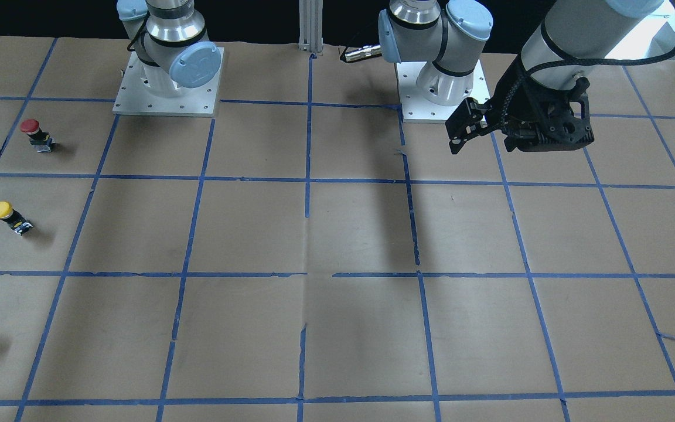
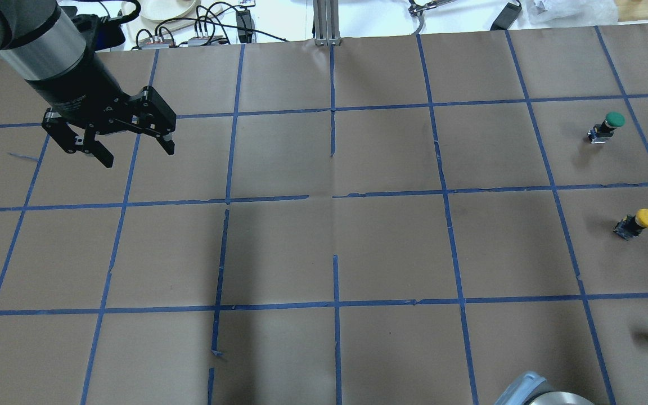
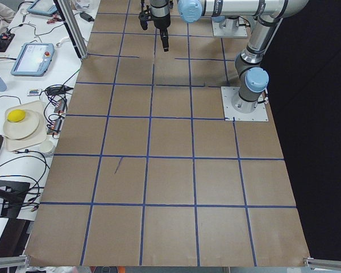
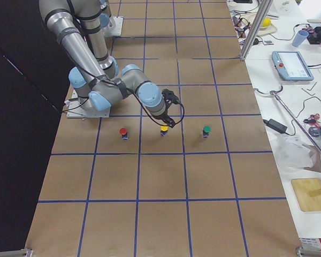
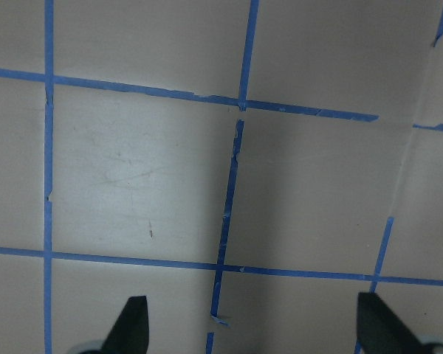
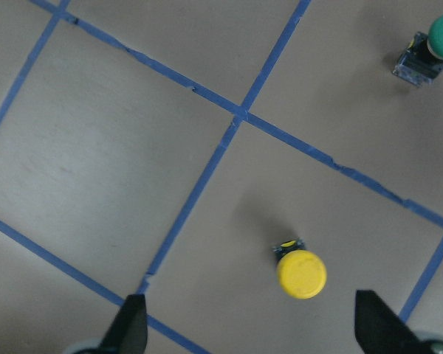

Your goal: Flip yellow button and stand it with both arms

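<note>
Right wrist-mounted view: the yellow button [image 6: 301, 273] is seen upright on its base on the table [image 6: 96, 147], untouched, below the widely spread fingers of the right gripper [image 6: 247, 310]. Farther off a green button [image 6: 428, 46] is shown. It is missed by the front-facing view, where a red button [image 1: 36, 134] is caught too. The left gripper [image 2: 137, 156] is held spread, well apart.
</note>
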Action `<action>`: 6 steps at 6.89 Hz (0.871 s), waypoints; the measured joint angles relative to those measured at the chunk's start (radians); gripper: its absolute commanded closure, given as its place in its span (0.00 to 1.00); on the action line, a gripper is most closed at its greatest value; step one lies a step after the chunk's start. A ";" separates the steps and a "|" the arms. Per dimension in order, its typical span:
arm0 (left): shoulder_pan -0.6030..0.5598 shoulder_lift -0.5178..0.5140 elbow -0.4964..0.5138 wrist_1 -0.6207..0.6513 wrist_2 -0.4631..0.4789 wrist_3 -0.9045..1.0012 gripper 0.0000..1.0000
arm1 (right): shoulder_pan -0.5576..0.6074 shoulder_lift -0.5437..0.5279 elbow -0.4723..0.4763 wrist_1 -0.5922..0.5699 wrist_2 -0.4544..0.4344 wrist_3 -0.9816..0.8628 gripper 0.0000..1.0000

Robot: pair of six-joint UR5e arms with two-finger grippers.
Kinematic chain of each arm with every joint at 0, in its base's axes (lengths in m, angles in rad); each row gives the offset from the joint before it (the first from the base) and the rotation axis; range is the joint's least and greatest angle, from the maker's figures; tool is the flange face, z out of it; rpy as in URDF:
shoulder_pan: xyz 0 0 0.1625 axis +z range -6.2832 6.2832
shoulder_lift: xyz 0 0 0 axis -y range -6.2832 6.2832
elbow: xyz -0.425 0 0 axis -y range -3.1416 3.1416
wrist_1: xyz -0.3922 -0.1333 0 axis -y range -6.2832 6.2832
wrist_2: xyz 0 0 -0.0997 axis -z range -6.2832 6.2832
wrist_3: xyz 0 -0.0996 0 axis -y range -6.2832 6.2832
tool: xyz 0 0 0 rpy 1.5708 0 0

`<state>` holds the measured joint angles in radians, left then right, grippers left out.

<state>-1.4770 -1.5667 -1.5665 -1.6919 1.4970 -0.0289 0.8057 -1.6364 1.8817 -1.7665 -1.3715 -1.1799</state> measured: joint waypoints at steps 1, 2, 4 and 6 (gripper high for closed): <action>-0.004 0.005 0.000 0.001 0.013 0.004 0.00 | 0.085 -0.022 -0.047 0.079 -0.042 0.260 0.00; -0.010 0.014 0.004 0.005 0.033 0.003 0.00 | 0.183 -0.033 -0.088 0.130 -0.082 0.523 0.00; -0.016 0.044 0.021 0.005 0.049 0.006 0.00 | 0.389 -0.042 -0.141 0.183 -0.129 0.938 0.00; -0.020 0.053 0.018 0.003 0.049 0.004 0.00 | 0.579 -0.043 -0.211 0.268 -0.144 1.209 0.00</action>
<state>-1.4970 -1.5141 -1.5489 -1.6885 1.5459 -0.0248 1.3848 -1.6791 1.6709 -1.4984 -1.5157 0.0287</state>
